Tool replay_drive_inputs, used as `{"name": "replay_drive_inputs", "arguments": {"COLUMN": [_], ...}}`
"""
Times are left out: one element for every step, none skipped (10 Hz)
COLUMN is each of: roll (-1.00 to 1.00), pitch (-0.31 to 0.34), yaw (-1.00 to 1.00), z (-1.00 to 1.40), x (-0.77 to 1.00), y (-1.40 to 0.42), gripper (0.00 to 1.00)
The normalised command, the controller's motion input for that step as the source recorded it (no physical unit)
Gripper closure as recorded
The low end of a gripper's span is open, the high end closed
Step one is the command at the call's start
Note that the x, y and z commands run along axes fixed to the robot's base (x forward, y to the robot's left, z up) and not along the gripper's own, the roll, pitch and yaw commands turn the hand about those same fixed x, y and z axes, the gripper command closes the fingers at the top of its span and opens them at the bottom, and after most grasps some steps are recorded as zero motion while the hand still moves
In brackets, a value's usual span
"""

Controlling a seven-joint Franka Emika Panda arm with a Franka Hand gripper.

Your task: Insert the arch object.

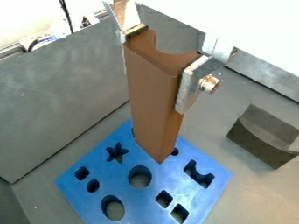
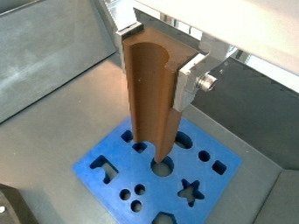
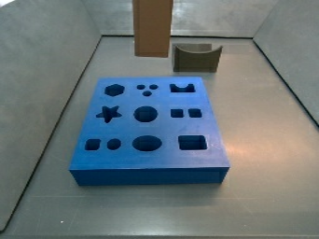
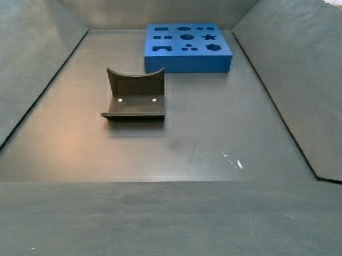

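Gripper [image 1: 163,54] above the blue board [image 1: 100,188], silver fingers [image 1: 191,80] clamped on the upright brown arch object [image 1: 155,105], held over the board's cutouts, dark olive notched block [image 3: 196,57] just behind the board

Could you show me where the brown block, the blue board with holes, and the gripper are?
arch object [image 1: 152,96], wrist view, its front face.
blue board [image 3: 149,172], side view, its near wall.
gripper [image 1: 158,44], wrist view, at the block's top, between its fingertips.
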Motion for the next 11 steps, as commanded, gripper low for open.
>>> {"name": "replay_drive_inputs", "arguments": {"roll": [0.0, 0.0, 0.01, 0.01, 0.03, 0.0, 0.0, 0.01, 0.03, 0.08, 0.11], "pitch": [0.053, 0.101, 0.12, 0.127, 0.136, 0.031, 0.0, 0.0, 0.0, -0.003, -0.041], "yaw": [-0.17, -0.13, -0.11, -0.1, -0.09, -0.06, 0.0, 0.0, 0.0, 0.0, 0.16], "z": [0.0, 0.0, -0.02, -0.03, -0.06, -0.49, -0.6, -0.6, -0.61, -0.57, -0.49], "x": [0.95, 1.0, 1.0, 1.0, 1.0, 1.0, 1.0, 0.98, 0.92, 0.67, 0.34], "y": [0.2, 0.3, 0.3, 0.3, 0.31, 0.34, 0.39, 0.35, 0.25, 0.11, 0.0], "gripper": [1.0, 1.0, 1.0, 1.0, 1.0, 1.0, 1.0, 1.0, 1.0, 1.0, 1.0]}}
